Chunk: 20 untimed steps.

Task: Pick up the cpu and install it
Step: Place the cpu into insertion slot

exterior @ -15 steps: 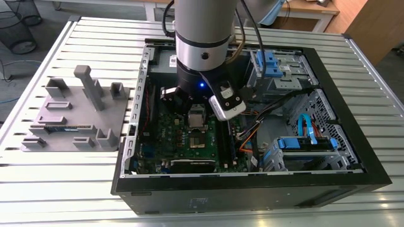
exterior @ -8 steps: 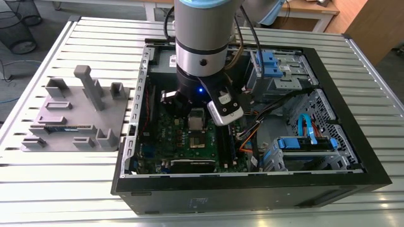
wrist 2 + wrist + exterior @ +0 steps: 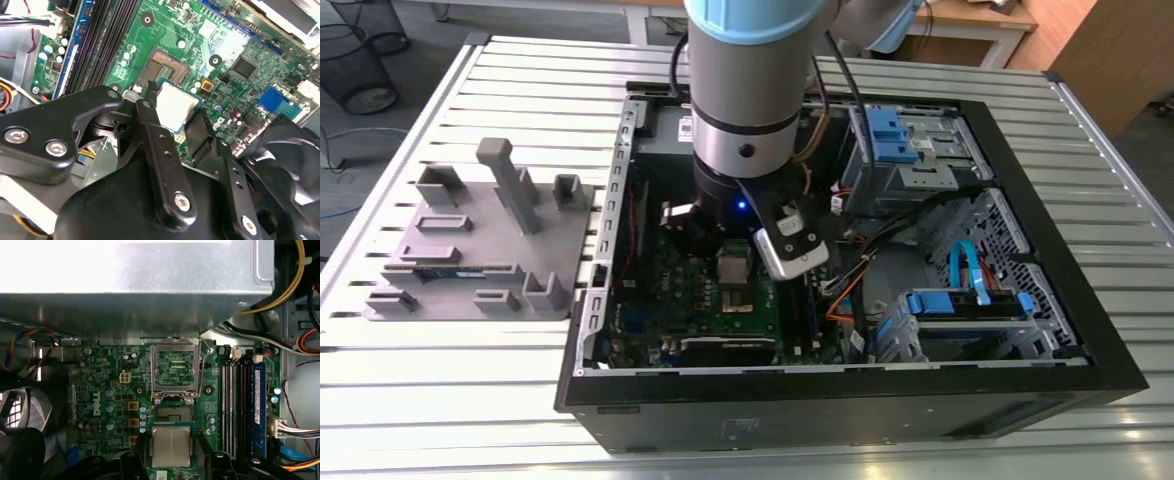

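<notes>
A slatted metal table carries an open computer case, into which a Universal Robots arm reaches straight down toward the open socket on the green motherboard. Well apart from the socket, outside the case on the exterior view's left, sits a grey holder tray. In the first wrist view, the grey power-supply box looms beyond the socket, on the side where the hinged load plate stands raised. The memory slots run alongside the socket. The gripper hangs just beside the socket on the side away from the load plate, its black fingers clamped against opposite edges of the cpu, whose silvery top faces the camera in both wrist views. The chip appears to be held clear of the board, its near edge close to the socket's rim but not yet over the contacts. By this evidence the pick-up is done and the install step is in hand, at the approach. Seating the chip calls for centring it squarely over the socket, keeping it level and matched to the frame's orientation, and lowering it gently, since the socket's contacts look delicate.
</notes>
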Motion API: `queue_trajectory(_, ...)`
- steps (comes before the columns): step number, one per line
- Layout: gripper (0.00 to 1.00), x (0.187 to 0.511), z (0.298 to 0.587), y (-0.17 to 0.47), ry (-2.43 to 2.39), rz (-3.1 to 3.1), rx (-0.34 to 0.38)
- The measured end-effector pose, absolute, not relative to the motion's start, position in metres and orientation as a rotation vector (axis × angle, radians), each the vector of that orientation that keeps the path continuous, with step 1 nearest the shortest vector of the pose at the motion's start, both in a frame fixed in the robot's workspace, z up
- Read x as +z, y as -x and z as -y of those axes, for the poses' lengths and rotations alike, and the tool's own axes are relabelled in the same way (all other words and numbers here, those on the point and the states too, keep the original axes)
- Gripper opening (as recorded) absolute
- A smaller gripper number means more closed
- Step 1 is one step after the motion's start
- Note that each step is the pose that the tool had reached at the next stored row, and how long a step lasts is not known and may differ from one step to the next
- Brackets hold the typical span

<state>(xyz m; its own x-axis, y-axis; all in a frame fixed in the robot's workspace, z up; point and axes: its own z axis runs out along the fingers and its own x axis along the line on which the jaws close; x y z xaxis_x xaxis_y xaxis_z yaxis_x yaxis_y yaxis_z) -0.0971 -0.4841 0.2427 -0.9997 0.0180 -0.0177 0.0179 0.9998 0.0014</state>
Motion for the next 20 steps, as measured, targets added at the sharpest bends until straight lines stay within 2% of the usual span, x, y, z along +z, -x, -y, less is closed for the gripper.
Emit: queue_trajectory(20, 0.47, 0.229, 0.486, 0.097, -0.032, -3.124, 0.004)
